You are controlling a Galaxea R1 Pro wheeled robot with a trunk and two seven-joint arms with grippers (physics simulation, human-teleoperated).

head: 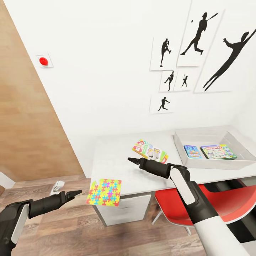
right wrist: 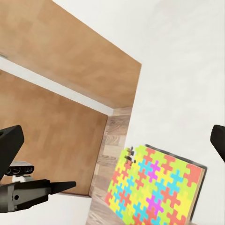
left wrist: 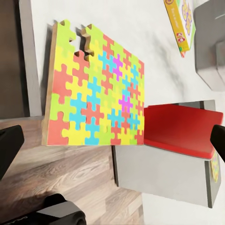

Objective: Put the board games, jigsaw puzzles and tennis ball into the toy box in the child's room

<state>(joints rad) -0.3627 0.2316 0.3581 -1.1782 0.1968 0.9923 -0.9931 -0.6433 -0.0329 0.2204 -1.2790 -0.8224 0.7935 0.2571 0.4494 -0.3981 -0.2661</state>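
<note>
A multicoloured jigsaw puzzle [head: 104,192] [left wrist: 96,89] [right wrist: 157,187] lies on the table's [head: 113,156] near left corner, overhanging the edge. A yellow-and-red board game [head: 150,150] [left wrist: 180,23] lies mid-table. The grey toy box [head: 213,164] at the right holds a small blue game [head: 192,151] and a green-edged game [head: 218,152]. My left gripper [head: 74,193] [left wrist: 112,143] hangs open and holds nothing, over the floor just left of the puzzle. My right gripper [head: 132,160] [right wrist: 112,140] hovers open and holds nothing above the table between puzzle and game. The tennis ball and the bed are out of view.
A red chair [head: 199,199] is tucked under the table beside white drawers [head: 124,209]. Brown wardrobe doors [head: 28,124] stand at the left, with a small white object [head: 58,185] on the wood floor. Athlete silhouettes [head: 199,35] hang on the white wall.
</note>
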